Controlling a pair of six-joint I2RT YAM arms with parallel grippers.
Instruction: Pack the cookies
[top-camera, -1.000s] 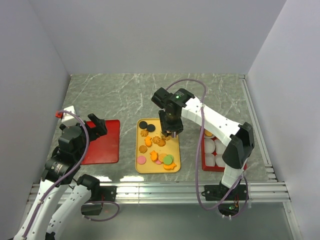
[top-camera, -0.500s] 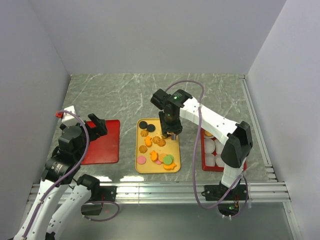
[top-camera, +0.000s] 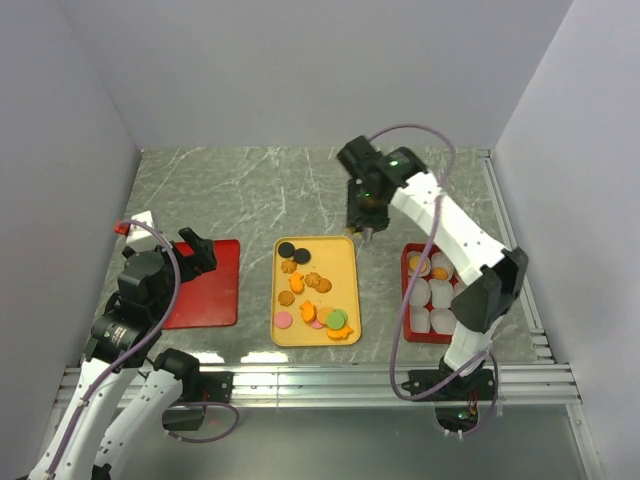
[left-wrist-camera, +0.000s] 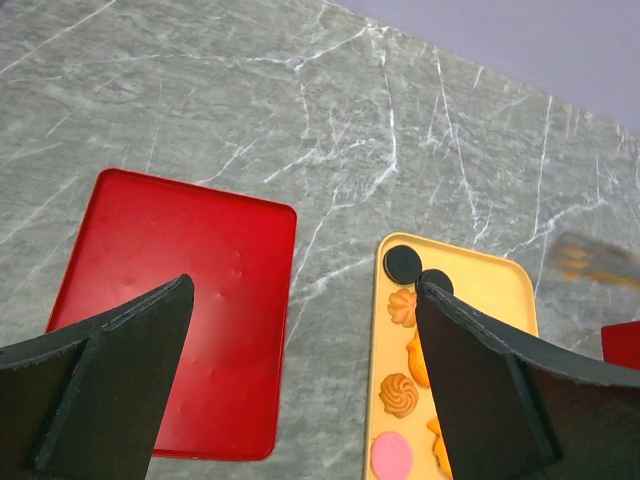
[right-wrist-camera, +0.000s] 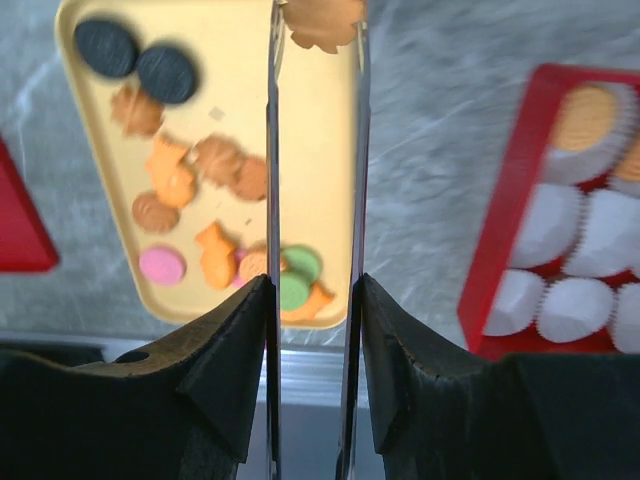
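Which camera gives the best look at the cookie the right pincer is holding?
Right wrist: the cookie sits clamped in the right pincer, close up and only partly in frame. Top external shows only a speck under that pincer; left wrist shows just an orange-brown blur.

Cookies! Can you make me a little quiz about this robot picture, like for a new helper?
1. True or false: the right gripper pinches a cookie.
2. The tray under the loose cookies is: A yellow, B blue, C green.
3. Fill in: ___ black cookies lie on that tray.
Key: 1 true; 2 A; 3 two.
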